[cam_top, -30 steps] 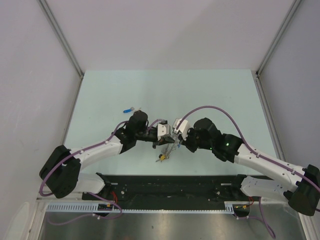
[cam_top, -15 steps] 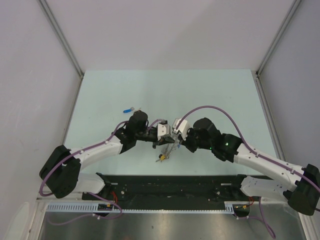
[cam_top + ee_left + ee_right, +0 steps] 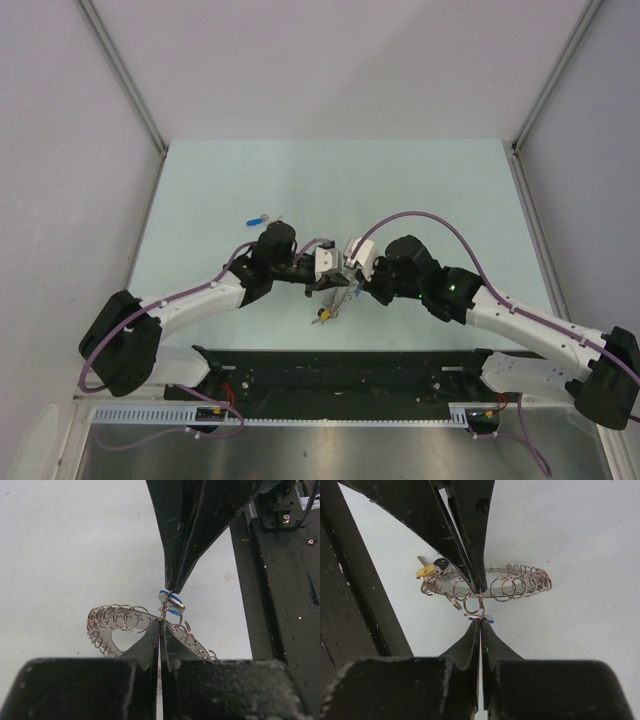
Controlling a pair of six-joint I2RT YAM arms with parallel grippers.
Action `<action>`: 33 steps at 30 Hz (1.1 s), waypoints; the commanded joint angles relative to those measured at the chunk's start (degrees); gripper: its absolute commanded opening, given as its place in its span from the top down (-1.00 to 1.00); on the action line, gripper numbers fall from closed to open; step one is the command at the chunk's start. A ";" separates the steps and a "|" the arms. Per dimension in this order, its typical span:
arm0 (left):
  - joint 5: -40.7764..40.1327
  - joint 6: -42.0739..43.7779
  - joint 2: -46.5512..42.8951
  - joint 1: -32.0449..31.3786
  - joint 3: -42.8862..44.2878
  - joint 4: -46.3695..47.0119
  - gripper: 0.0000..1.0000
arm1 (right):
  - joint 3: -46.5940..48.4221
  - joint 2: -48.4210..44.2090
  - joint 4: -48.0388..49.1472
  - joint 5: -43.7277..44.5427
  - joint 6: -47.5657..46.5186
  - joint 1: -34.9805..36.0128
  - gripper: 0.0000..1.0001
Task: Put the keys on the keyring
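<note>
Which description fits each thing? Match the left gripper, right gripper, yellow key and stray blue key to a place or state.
1 left gripper
2 right gripper
3 yellow key
4 stray blue key

A alone on the table
B shut on a loop of the keyring
C beside the black key
D shut on a blue-headed key

Pairs: 1-B, 2-D, 3-C, 4-A.

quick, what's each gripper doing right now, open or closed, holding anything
left gripper: closed, pinching the keyring by one of its wire loops
right gripper: closed, holding the blue key
</note>
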 commanded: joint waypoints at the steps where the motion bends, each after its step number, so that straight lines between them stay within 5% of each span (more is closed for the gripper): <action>1: 2.07 1.75 -0.38 -0.41 0.64 1.93 1.00 | 1.69 0.42 1.44 -2.18 -0.07 -0.15 1.00; 18: -1.34 2.63 -0.03 -0.41 0.55 0.62 0.99 | 1.77 0.33 1.44 -0.43 0.80 -0.33 1.00; 25: -32.77 -6.23 -0.56 -0.41 4.05 -4.74 0.99 | 1.69 -4.14 0.73 12.49 5.10 -0.06 1.00; 29: -62.27 -14.42 -0.12 -0.41 12.31 -21.65 1.00 | 1.69 -5.20 0.03 17.84 6.43 0.99 1.00; 33: -72.01 -17.50 0.76 -0.84 19.87 -37.68 1.00 | 1.77 -6.52 -0.14 19.79 7.04 2.04 1.00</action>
